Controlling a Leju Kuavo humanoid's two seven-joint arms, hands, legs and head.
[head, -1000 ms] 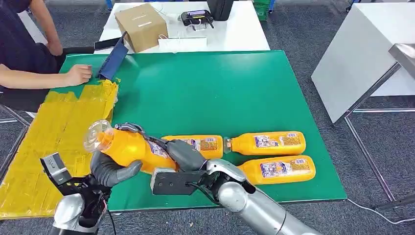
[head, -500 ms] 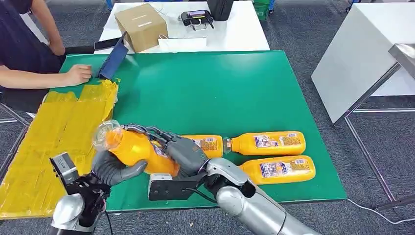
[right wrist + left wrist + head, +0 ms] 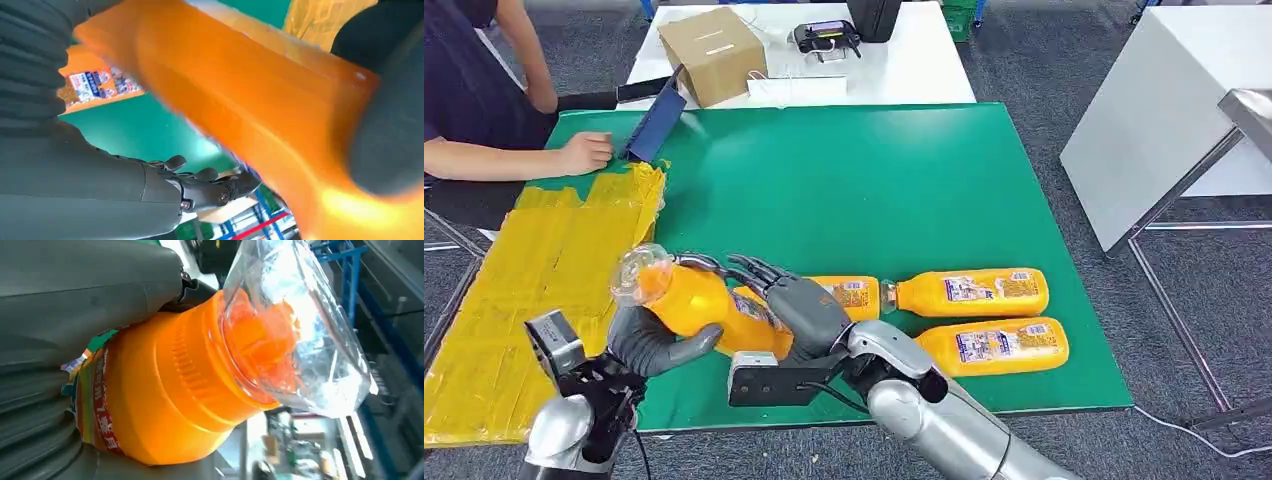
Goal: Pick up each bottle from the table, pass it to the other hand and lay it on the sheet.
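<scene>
The left hand point(image 3: 656, 343) grips an orange bottle point(image 3: 699, 305) from below, thumb wrapped over its body; in the left wrist view the bottle point(image 3: 165, 390) sits in the grey palm with its clear cap point(image 3: 300, 335) jutting out beyond it. The right hand point(image 3: 799, 310) lies against the other end of the same bottle, its dark fingers point(image 3: 749, 268) spread apart over the label and not closed round it. In the right wrist view the bottle point(image 3: 240, 100) runs blurred past the open fingers point(image 3: 210, 187). The bottle is lifted off the green table point(image 3: 864, 180), cap end tilted up, near the edge of the yellow sheet point(image 3: 544, 260) but not on it.

Just behind the right hand a second bottle point(image 3: 849, 297) lies on the table, partly hidden. Beside it a third bottle point(image 3: 969, 292) lies flat, and a fourth bottle point(image 3: 999, 346) lies nearer the front edge.

At the far corner of the sheet a person's hand point(image 3: 584, 153) rests beside a dark blue pouch point(image 3: 656, 125). A cardboard box point(image 3: 712, 40) stands on the white table point(image 3: 904, 70) beyond.
</scene>
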